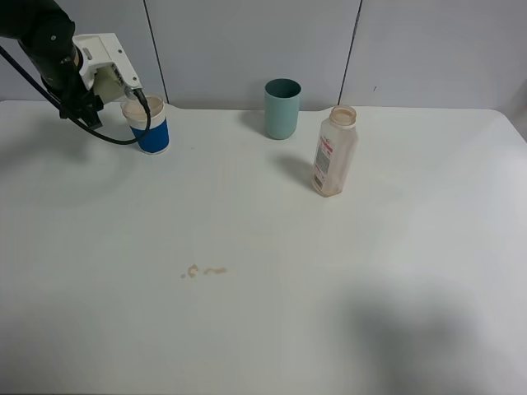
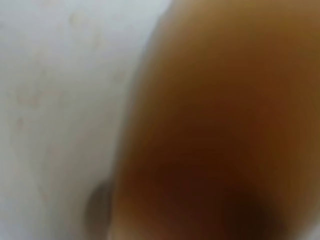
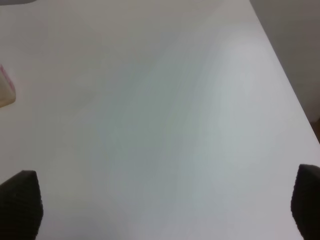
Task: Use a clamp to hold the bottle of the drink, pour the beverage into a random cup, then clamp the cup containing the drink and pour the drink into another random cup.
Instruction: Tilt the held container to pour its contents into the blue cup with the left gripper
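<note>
My left gripper (image 1: 99,76) hangs at the back left, just above the blue cup with the white rim (image 1: 152,132). It is shut on a pale yellow-green cup (image 1: 110,83) that is tipped toward the blue cup and mostly hidden by the wrist. The left wrist view is a close blur of brown beverage (image 2: 220,125) beside white table; one dark fingertip shows at the bottom. The bottle (image 1: 333,152) stands upright right of centre, nearly empty, and its edge shows in the right wrist view (image 3: 6,90). My right gripper (image 3: 164,210) is open over bare table, with nothing between its fingers.
A teal cup (image 1: 282,109) stands at the back centre, left of the bottle. A few small brown drops (image 1: 203,271) lie on the white table (image 1: 395,271) toward the front left. The table's right edge (image 3: 287,85) runs close to the right gripper.
</note>
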`<state>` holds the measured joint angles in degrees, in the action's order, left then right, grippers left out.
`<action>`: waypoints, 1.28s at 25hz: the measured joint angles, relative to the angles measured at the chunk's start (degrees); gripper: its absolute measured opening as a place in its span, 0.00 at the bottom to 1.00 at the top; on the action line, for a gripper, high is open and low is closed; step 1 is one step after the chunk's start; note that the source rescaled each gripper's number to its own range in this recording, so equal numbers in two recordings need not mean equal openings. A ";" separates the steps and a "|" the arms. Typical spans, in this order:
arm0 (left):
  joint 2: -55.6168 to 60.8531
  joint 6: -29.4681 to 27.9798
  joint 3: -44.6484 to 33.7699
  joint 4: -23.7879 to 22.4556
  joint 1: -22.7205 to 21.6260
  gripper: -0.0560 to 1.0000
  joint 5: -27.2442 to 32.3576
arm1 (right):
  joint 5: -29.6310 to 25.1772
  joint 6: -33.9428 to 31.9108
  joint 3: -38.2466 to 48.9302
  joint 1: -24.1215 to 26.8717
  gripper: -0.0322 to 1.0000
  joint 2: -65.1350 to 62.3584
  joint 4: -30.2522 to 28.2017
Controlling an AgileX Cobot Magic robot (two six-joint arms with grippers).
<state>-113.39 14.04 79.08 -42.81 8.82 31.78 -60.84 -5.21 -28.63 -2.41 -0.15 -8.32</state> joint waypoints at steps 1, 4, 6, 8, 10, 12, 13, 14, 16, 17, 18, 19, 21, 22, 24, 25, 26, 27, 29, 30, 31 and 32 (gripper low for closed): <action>0.00 0.00 0.00 -0.26 0.00 0.06 0.00 | 0.00 0.00 0.00 0.00 1.00 0.00 0.00; 0.00 0.23 0.11 -0.80 0.00 0.06 0.06 | 0.00 0.00 0.00 0.00 1.00 0.00 0.00; 0.00 0.28 0.11 -0.87 0.00 0.06 0.06 | 0.00 0.00 0.00 0.00 1.00 0.00 0.00; 0.00 0.42 0.18 -1.28 0.00 0.06 0.20 | 0.00 0.00 0.00 0.00 1.00 0.00 0.00; 0.00 0.47 0.18 -1.46 0.00 0.06 0.27 | 0.00 0.00 0.00 0.00 1.00 0.00 0.00; 0.00 0.47 0.18 -1.95 0.00 0.06 0.27 | 0.00 0.00 0.00 0.00 1.00 0.00 0.00; 0.00 0.47 0.18 -2.18 0.00 0.06 0.27 | 0.00 0.00 0.00 0.00 1.00 0.00 0.00; 0.00 0.47 0.18 -2.44 0.00 0.06 0.32 | 0.00 0.00 0.00 0.00 1.00 0.00 0.00; 0.00 0.47 0.18 -2.90 0.00 0.06 0.37 | 0.00 0.00 0.00 0.00 1.00 0.00 0.00; 0.00 0.60 0.18 -3.23 0.00 0.06 0.43 | 0.00 0.00 0.00 0.00 1.00 0.00 0.00; 0.00 0.72 0.18 -3.57 0.00 0.06 0.47 | 0.00 0.00 0.00 0.00 1.00 0.00 0.00; 0.00 1.00 0.18 -3.83 0.00 0.06 0.59 | 0.00 0.00 0.00 0.00 1.00 0.00 0.00; 0.00 1.78 0.18 -4.24 0.00 0.06 0.97 | 0.00 0.00 0.00 0.00 1.00 0.00 0.00; 0.00 2.03 0.18 -4.51 0.00 0.06 1.04 | 0.00 0.00 0.00 0.00 1.00 0.00 0.00; 0.00 2.14 0.18 -5.00 0.00 0.06 1.08 | 0.00 0.00 0.00 0.00 1.00 0.00 0.00; 0.00 2.20 0.18 -5.19 0.00 0.06 1.08 | 0.00 0.00 0.00 0.00 1.00 0.00 0.00; 0.00 2.27 0.18 -5.25 0.00 0.06 1.08 | 0.00 0.00 0.00 0.00 1.00 0.00 0.00; 0.00 2.32 0.18 -5.30 0.00 0.06 1.08 | 0.00 0.00 0.00 0.00 1.00 0.00 0.00; 0.00 2.31 0.18 -5.40 0.00 0.06 1.22 | 0.00 0.00 0.00 0.00 1.00 0.00 0.00; 0.00 2.33 0.18 -5.53 0.00 0.06 1.22 | 0.00 0.00 0.00 0.00 1.00 0.00 0.00; 0.00 2.33 0.18 -5.60 0.00 0.06 1.22 | 0.00 0.00 0.00 0.00 1.00 0.00 0.00; 0.00 2.33 0.18 -5.81 0.00 0.06 1.22 | 0.00 0.00 0.00 0.00 1.00 0.00 0.00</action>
<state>-113.39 16.37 79.26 -48.62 8.82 32.99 -60.84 -5.21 -28.63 -2.41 -0.15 -8.32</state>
